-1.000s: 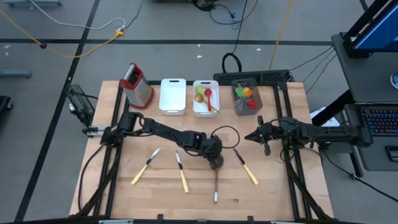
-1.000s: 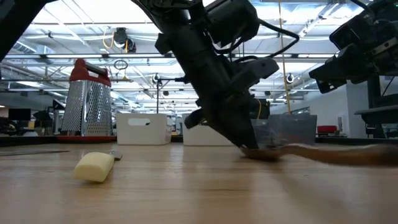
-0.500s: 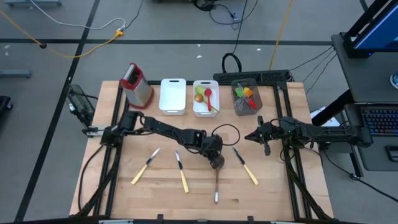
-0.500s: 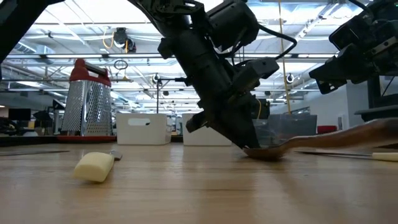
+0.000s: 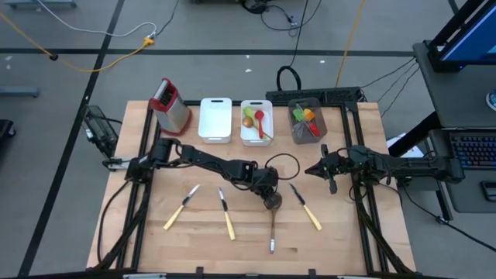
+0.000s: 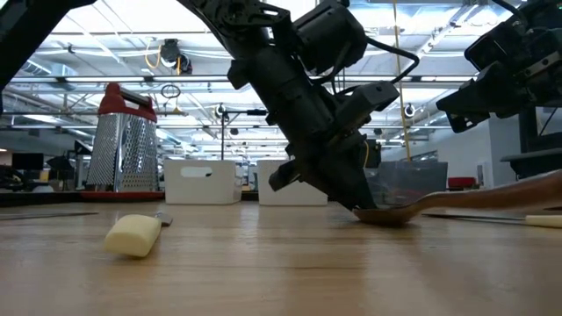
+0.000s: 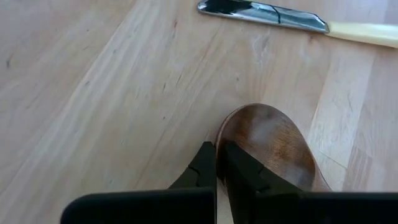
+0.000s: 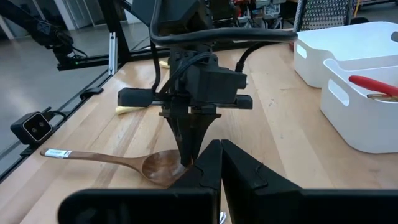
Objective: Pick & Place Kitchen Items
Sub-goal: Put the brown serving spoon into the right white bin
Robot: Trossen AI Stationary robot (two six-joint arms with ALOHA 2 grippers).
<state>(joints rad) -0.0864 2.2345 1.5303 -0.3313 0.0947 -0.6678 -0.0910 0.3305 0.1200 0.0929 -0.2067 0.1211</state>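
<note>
Pale wooden tabletop (image 5: 201,232) lies under me, with my left gripper (image 7: 219,163) down at its middle, fingers pinched on the rim of the wooden spoon (image 5: 272,221)'s bowl. In the low view the spoon (image 6: 457,200) tilts, bowl on the wood and handle raised off it. My right gripper (image 5: 332,180) waits closed and empty, above the table towards its right side.

My worry is the hold itself: I have only a thin edge of a smooth, curved bowl. As I judge it, the long handle's weight could twist the spoon in my fingers or pull it free if I rise quickly or swing.

Room is tight close by. One cream-handled knife (image 5: 306,208) lies just right of the spoon, another (image 5: 225,213) to its left, a third (image 5: 180,207) farther left; a swinging handle could knock them. At the far edge stand the box grater (image 5: 170,105), an empty white tray (image 5: 215,119), a white tray (image 5: 245,132) and a grey bin (image 5: 297,132), both holding coloured utensils. Between me and those trays the wood is bare, so going up, then straight back, looks clearest.
</note>
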